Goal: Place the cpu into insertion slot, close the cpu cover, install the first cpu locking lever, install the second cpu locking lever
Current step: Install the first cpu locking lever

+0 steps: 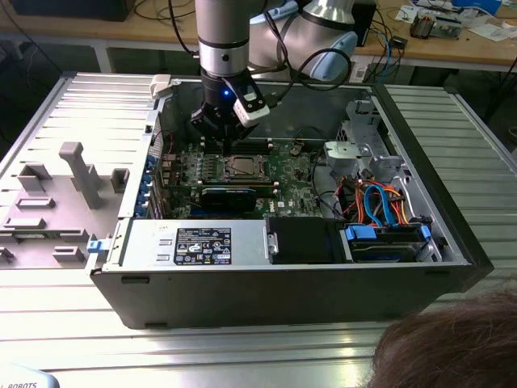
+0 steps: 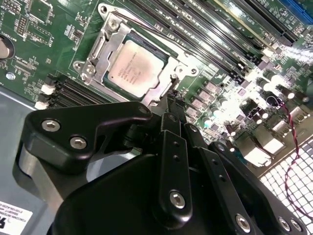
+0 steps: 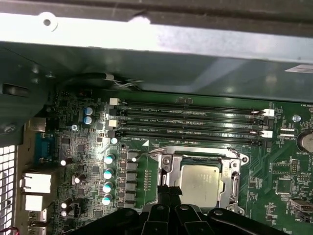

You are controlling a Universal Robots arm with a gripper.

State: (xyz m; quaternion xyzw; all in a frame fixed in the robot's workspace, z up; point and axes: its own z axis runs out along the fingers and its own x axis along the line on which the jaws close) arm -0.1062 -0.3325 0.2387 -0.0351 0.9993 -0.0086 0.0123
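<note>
One cpu (image 2: 135,67) sitting in the insertion slot (image 2: 161,95) at upper middle of the second wrist view, cpu cover (image 2: 100,49) shut over it. Gripper (image 2: 168,111) just beside, fingers (image 2: 172,142) pressed together, holding nothing.

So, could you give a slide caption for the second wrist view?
Gripper poised at the edge of the cpu cover, closed over the seated cpu.

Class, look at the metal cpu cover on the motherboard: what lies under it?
Under the cpu cover, the cpu shows through its cut-out, seated in the insertion slot. The slot's contacts beneath the chip are hidden.
</note>
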